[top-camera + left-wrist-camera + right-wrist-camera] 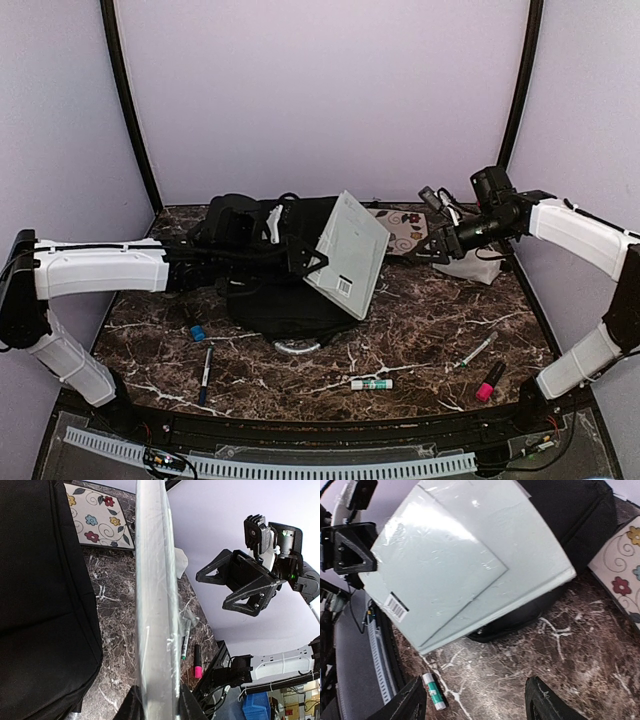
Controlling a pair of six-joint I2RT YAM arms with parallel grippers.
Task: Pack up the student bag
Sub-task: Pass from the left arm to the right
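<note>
Black student bag (270,295) lies rear-centre on the table; packing looks barely begun.
Left gripper (303,260) clamps a pale shrink-wrapped pad (348,255), tilted over the bag, not yet in. Right gripper (475,702) is spread, holding nothing. Glue stick (371,384), pen (205,372), blue highlighter (198,333), pink highlighter (490,382) and floral card (405,228) lie loose on the dark marble table (420,320). Lilac walls (320,90).

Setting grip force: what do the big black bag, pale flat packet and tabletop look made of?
Large black bag: soft matte fabric, sagging folds.
Pale grey-green flat packet: likely paper or card under glossy clear film; glare, wrinkles.
Tabletop: dark white-veined marble look, maybe laminate.
</note>
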